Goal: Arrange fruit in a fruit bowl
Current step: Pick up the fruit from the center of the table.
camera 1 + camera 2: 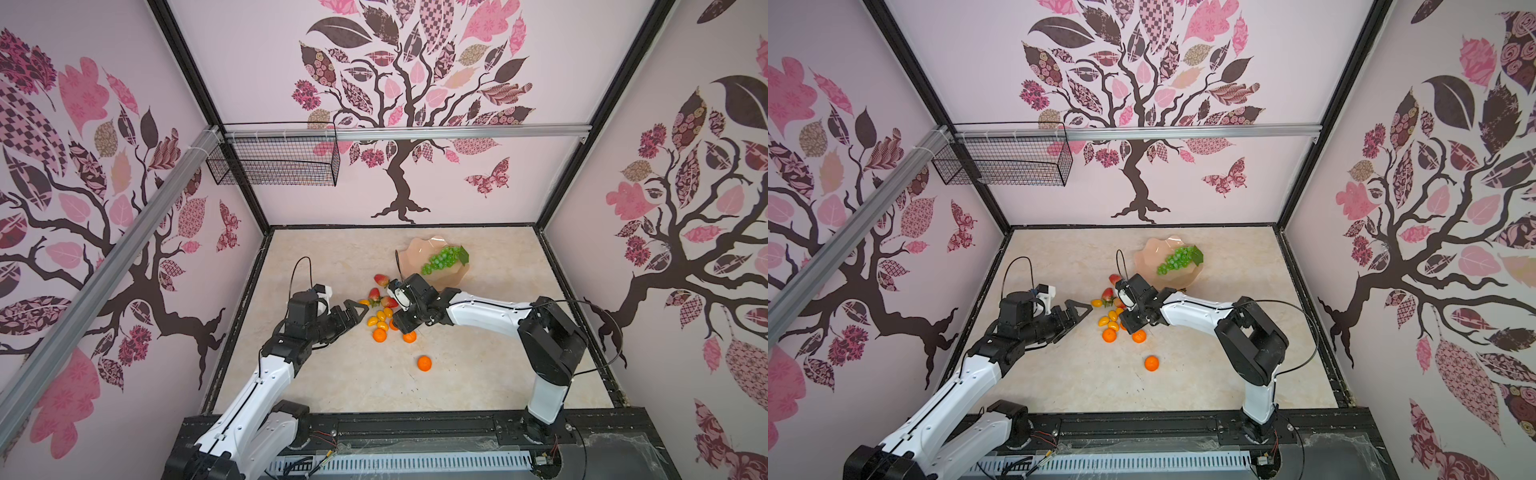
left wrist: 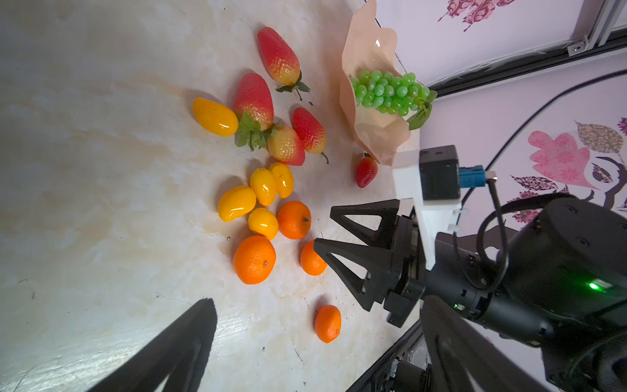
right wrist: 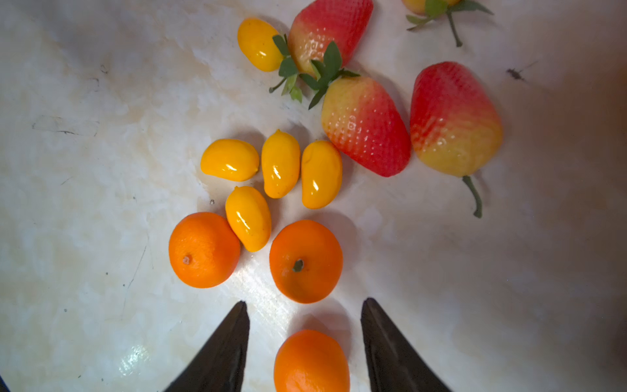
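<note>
The peach-pink fruit bowl (image 1: 419, 253) (image 1: 1154, 254) (image 2: 368, 51) stands at the back right of the table, and the green grape bunch (image 1: 444, 257) (image 2: 386, 91) lies in it. Red strawberries (image 1: 381, 279) (image 3: 366, 129), yellow tomatoes (image 1: 376, 321) (image 3: 280, 164) and several tangerines (image 1: 379, 334) (image 3: 203, 251) lie loose mid-table. My right gripper (image 3: 305, 305) (image 2: 322, 225) hangs open over them, one tangerine (image 3: 311, 361) lying untouched between its fingers. Left of the pile, my left gripper (image 1: 353, 309) (image 2: 322, 300) is wide open and empty. One tangerine (image 1: 424, 363) (image 2: 327, 323) lies apart, nearer the front.
A black wire basket (image 1: 274, 164) hangs on the back wall at the left, above the table. A small strawberry (image 2: 366, 171) lies against the bowl's near rim. Patterned walls close in three sides, and a black rail (image 1: 415, 428) runs along the front.
</note>
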You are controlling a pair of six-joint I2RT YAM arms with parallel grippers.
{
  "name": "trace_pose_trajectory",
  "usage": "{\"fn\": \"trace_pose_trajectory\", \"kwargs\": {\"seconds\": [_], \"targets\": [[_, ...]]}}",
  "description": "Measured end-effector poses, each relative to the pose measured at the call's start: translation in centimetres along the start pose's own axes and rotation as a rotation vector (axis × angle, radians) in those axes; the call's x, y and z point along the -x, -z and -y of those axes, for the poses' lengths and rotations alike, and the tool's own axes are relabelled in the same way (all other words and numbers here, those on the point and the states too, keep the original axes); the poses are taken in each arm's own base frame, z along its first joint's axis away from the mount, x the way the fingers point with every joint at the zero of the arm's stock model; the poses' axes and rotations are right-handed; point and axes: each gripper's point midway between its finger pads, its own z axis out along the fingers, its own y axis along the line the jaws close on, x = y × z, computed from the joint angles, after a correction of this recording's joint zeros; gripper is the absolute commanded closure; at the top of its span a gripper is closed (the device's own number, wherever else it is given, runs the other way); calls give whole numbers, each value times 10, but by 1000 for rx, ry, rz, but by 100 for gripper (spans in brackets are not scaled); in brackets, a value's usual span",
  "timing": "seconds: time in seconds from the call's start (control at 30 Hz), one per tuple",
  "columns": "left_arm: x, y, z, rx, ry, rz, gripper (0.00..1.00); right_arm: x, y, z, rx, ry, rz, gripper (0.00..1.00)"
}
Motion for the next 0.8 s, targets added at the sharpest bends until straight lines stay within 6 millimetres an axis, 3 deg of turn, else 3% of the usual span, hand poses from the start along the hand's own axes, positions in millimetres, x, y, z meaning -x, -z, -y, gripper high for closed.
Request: {"fn": "trace_pose_trajectory", "kwargs": {"seconds": [0.8], "targets": [[2, 0, -4, -1, 13, 1, 2, 0, -37, 6, -67, -7, -103, 45]]}}
